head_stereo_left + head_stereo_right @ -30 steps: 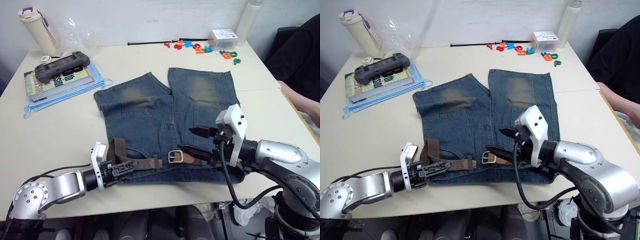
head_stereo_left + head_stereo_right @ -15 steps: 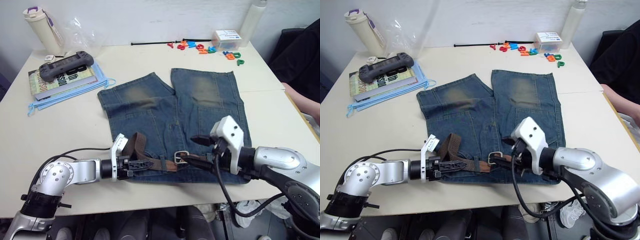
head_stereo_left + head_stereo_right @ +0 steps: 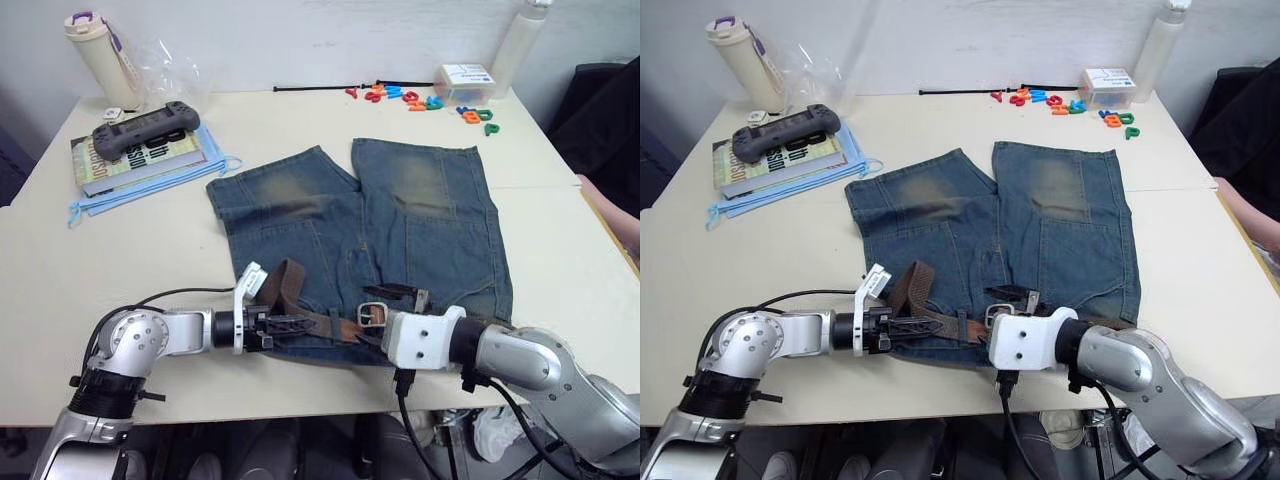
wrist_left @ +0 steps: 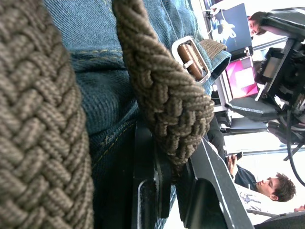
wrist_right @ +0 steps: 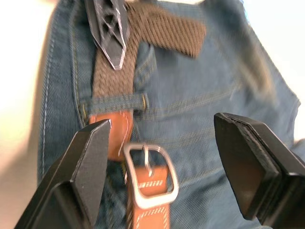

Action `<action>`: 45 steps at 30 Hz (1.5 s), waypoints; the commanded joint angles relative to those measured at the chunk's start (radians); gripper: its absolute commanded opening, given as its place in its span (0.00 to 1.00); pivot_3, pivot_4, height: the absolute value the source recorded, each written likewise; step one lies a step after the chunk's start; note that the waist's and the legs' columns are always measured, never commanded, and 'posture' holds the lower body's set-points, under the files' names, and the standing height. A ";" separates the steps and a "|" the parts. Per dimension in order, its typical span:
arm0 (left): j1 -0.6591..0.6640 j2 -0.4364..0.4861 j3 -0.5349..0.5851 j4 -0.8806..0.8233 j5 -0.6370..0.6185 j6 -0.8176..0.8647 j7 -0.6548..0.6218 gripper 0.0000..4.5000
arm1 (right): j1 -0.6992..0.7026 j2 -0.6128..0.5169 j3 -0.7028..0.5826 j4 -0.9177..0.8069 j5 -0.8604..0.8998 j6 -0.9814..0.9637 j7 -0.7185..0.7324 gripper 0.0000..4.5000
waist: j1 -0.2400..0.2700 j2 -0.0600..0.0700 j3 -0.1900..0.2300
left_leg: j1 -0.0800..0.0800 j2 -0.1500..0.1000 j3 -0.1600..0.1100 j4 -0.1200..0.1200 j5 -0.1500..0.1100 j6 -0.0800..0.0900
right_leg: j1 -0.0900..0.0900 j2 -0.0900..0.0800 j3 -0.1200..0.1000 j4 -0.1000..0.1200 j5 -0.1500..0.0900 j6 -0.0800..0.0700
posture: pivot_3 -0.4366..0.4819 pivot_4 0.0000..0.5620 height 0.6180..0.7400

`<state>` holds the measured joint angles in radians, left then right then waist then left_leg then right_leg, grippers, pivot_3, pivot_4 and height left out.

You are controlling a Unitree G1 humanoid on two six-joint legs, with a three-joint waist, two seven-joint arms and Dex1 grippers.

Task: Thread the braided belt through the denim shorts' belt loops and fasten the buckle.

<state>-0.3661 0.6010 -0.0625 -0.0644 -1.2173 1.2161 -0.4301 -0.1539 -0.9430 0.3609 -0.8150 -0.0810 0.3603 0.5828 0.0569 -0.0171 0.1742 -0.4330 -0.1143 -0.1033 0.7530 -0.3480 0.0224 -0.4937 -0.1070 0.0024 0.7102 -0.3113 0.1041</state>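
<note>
R gripper has swung round since 1 s ago. Then it sat at centre-right of the head frames, fingers aimed toward frame left at the buckle. Now its white wrist block is at lower centre, and the wrist cam looks at a slant on the buckle between wide-open fingers, holding nothing. The whole head pic has shifted too, so part of that is cam motion.

L gripper has come in from lower left toward lower centre over the same span and now sits on the waistband. It is closed on the braided belt; the L wrist cam shows the braid pinched between the black fingers.

My read: R arm is lined up for a grab on the buckle end while L feeds or steadies the strap. Fastening not done yet.

Layout now:
- Denim shorts lie flat at mid frame, waistband toward the bottom edge, legs toward the top.
- Belt runs along the waistband at lower centre. A slack hump of braid stands up just beside the L gripper.
- The R wrist cam shows the strap passing under one belt loop, the tan leather tip just past it, touching or nearly touching the buckle frame.
- Buckle is just above the R wrist block in the frame. It lies between the R fingers but they don't touch it.
- Can't tell how many other loops are threaded.
</note>
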 commanded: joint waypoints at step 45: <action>-0.002 -0.148 0.155 0.002 0.138 0.189 -0.040 0.00 | 0.129 0.094 -0.024 0.239 -0.551 -0.546 0.128 0.82 | -0.003 -0.006 -0.005 | 0.013 0.000 -0.001 0.000 -0.001 -0.001 | 0.013 0.001 -0.001 0.000 -0.001 -0.001 | 0.48 0.27 0.34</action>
<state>-0.3661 0.4641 0.0995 -0.0639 -1.0857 1.3920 -0.4587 -0.0513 -0.8299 0.3219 -0.5920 -0.6267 -0.1638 0.6693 0.0540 -0.0233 0.1688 -0.4202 -0.1141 -0.1043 0.7532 -0.3490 0.0216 -0.4808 -0.1058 0.0014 0.7104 -0.3121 0.1029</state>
